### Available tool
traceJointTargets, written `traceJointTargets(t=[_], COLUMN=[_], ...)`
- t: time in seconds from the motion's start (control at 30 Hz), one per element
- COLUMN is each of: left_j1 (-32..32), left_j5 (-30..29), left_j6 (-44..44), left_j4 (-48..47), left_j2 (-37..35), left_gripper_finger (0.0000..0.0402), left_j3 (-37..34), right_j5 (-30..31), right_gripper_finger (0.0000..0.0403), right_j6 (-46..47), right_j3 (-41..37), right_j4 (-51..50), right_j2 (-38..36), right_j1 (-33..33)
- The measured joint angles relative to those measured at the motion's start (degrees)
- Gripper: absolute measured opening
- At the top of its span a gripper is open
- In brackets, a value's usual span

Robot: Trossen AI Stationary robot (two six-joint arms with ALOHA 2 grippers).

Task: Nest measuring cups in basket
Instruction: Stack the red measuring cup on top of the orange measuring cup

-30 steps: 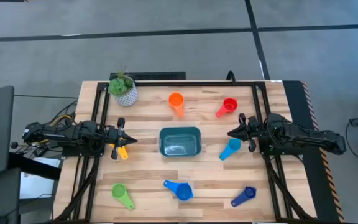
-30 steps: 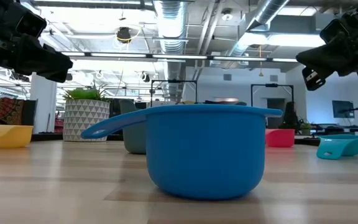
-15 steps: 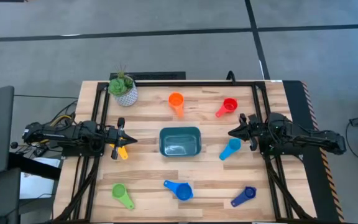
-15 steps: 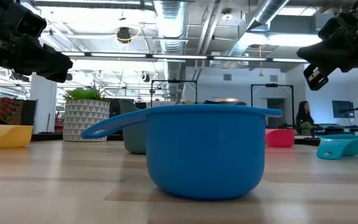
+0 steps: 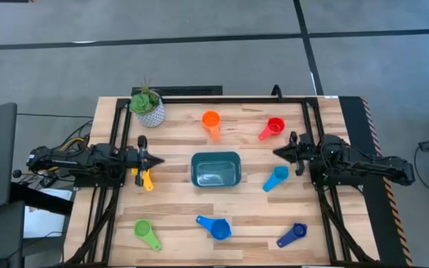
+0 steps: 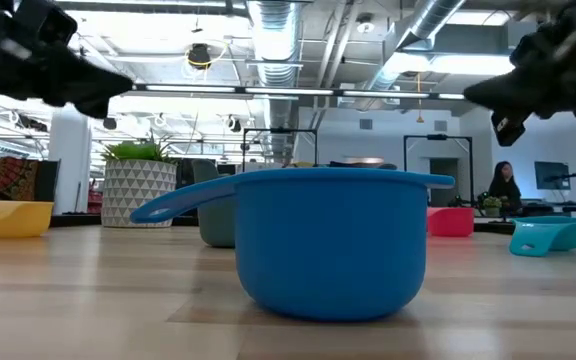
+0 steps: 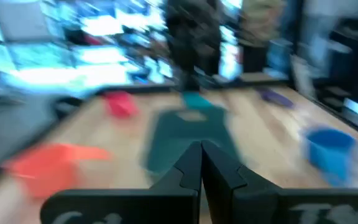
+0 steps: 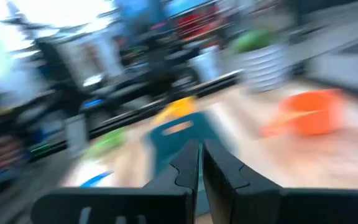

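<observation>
The teal basket (image 5: 214, 169) sits mid-table. Around it lie the measuring cups: orange (image 5: 211, 120), red (image 5: 272, 128), light blue (image 5: 275, 178), blue (image 5: 216, 227), dark blue (image 5: 293, 234), green (image 5: 145, 232) and yellow (image 5: 147, 179). Each rests on the table. My left gripper (image 5: 153, 158) hangs shut above the yellow cup, left of the basket, pointing at it (image 7: 191, 134). My right gripper (image 5: 277, 152) hangs slightly open right of the basket, between the red and light blue cups. Both hold nothing.
A white patterned pot with a green plant (image 5: 148, 108) stands at the far left corner. Black frame rails (image 5: 222, 99) run along the far edge and both sides. The blue cup (image 6: 333, 240) stands close to the near edge.
Both grippers have swung a little toward the table's far edge by turning at the wrist, staying as open or shut as before and in the same place. The left one has also tipped slightly upward. No cup has moved.
</observation>
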Motion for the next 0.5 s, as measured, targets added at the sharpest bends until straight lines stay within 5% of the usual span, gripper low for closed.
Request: traceJointTargets(t=[0.23,0.37,0.5], left_j1=[0.0,0.0,0.0], left_j5=[-22.5,-36.1,-40.0], left_j6=[0.9,0.9,2.6], left_j4=[5.0,4.1,0.9], left_j2=[0.0,0.0,0.0], left_gripper_finger=[0.0,0.0,0.0], left_j3=[0.0,0.0,0.0], right_j5=[24.2,28.2,36.3], right_gripper_finger=[0.0047,0.0047,0.0047], right_j6=[9.7,10.9,7.7], right_j3=[-1.4,-1.4,-1.4], right_j4=[-0.4,-0.3,-0.1], right_j2=[0.2,1.3,4.7], right_j1=[-2.1,-3.7,-5.1])
